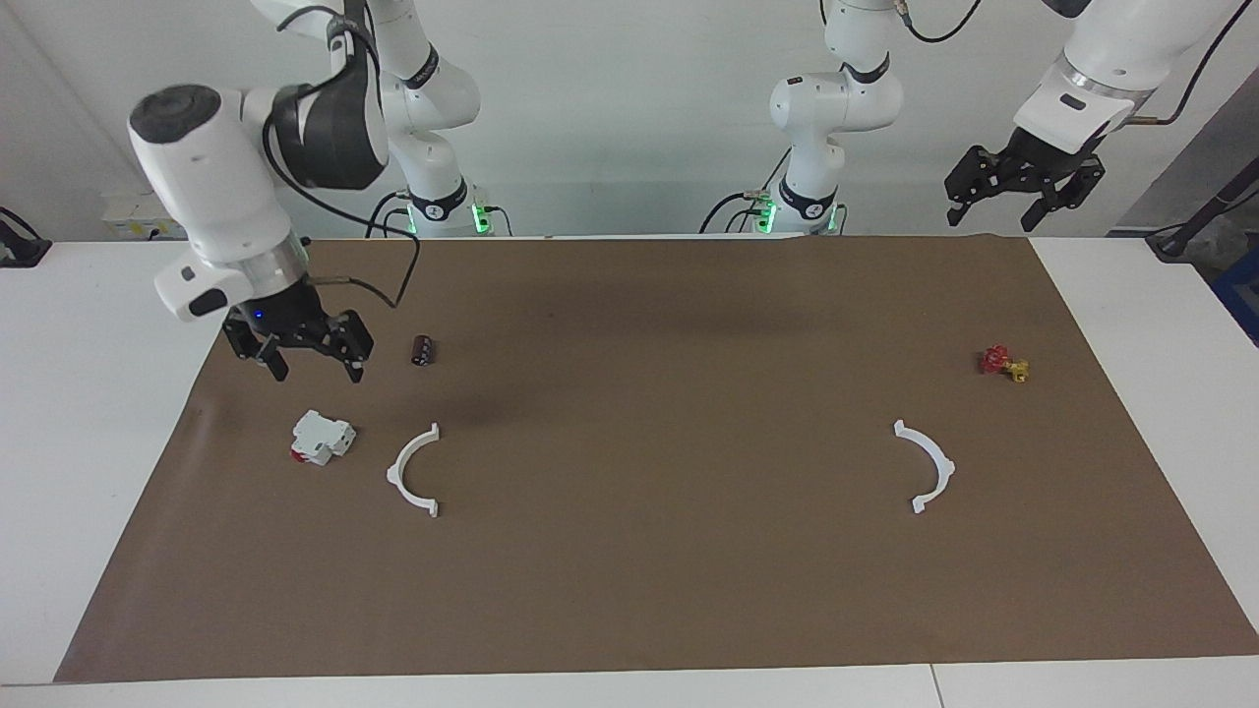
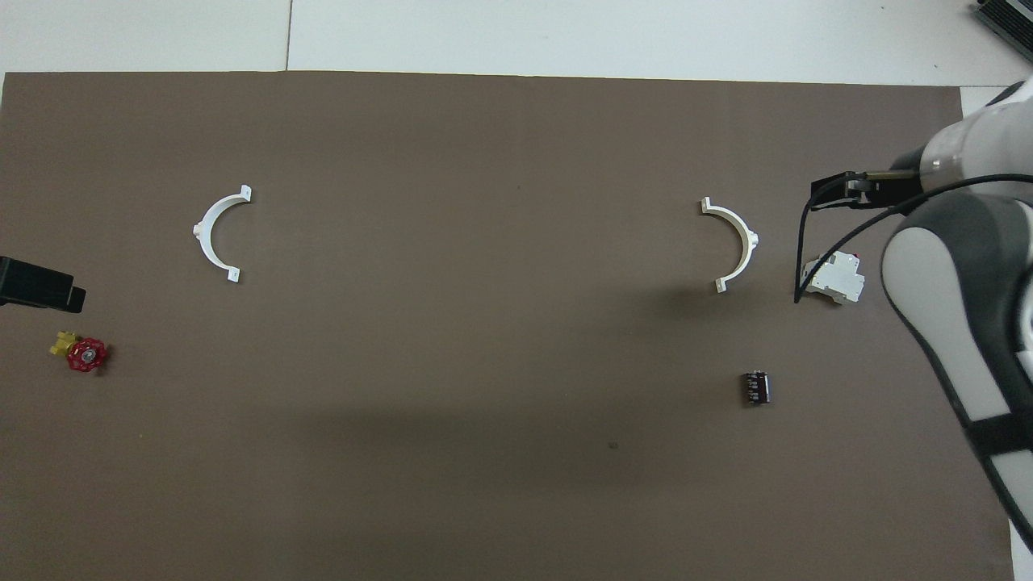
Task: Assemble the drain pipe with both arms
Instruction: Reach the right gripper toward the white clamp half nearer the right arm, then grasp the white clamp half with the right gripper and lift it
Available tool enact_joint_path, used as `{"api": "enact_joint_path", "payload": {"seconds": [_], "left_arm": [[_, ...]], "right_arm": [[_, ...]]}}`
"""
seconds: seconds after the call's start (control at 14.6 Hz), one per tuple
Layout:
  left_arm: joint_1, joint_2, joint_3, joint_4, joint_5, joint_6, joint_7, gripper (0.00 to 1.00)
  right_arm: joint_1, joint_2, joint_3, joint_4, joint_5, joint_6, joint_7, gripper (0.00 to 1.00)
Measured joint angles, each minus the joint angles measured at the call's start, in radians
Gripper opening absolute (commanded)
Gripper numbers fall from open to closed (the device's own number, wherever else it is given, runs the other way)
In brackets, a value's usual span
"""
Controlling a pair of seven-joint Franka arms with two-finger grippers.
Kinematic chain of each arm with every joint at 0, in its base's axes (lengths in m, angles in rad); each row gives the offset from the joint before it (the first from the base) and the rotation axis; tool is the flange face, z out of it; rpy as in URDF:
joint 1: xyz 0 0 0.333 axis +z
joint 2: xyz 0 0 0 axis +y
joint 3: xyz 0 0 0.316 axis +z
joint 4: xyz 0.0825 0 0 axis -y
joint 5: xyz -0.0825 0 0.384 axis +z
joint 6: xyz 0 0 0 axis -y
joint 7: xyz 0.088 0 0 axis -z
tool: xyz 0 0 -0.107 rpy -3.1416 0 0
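The drain pipe lies in two separate white half-rings flat on the brown mat. One half-ring (image 1: 396, 474) (image 2: 749, 242) is toward the right arm's end. The other half-ring (image 1: 944, 462) (image 2: 202, 238) is toward the left arm's end. My right gripper (image 1: 315, 370) hangs open and empty over the mat, high up near the white-and-red block and touching nothing. My left gripper (image 1: 989, 214) waits open and empty, raised over the mat's side edge at the left arm's end. Only its black tip (image 2: 36, 286) shows in the overhead view.
A white-and-red block (image 1: 321, 439) (image 2: 835, 278) sits beside the right arm's half-ring. A small black cylinder (image 1: 423, 350) (image 2: 755, 387) lies nearer to the robots than that half-ring. A red-and-yellow valve (image 1: 1003, 364) (image 2: 81, 353) lies near the left arm's half-ring. The brown mat (image 1: 639, 590) covers the table.
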Motion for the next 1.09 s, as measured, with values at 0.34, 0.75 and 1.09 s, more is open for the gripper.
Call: {"api": "enact_joint_path", "payload": {"seconds": [0.34, 0.75, 1.09], "left_arm": [[0.000, 0.000, 0.000, 0.000, 0.000, 0.000, 0.000, 1.00], [0.000, 0.000, 0.000, 0.000, 0.000, 0.000, 0.000, 1.00], [0.000, 0.000, 0.000, 0.000, 0.000, 0.000, 0.000, 1.00]], "right_arm": [[0.003, 0.158, 0.004, -0.098, 0.069, 0.266, -0.223, 1.00], [0.015, 0.224, 0.007, -0.205, 0.176, 0.430, -0.459, 0.75], [0.021, 0.227, 0.008, -0.207, 0.177, 0.464, -0.470, 0.28]]}}
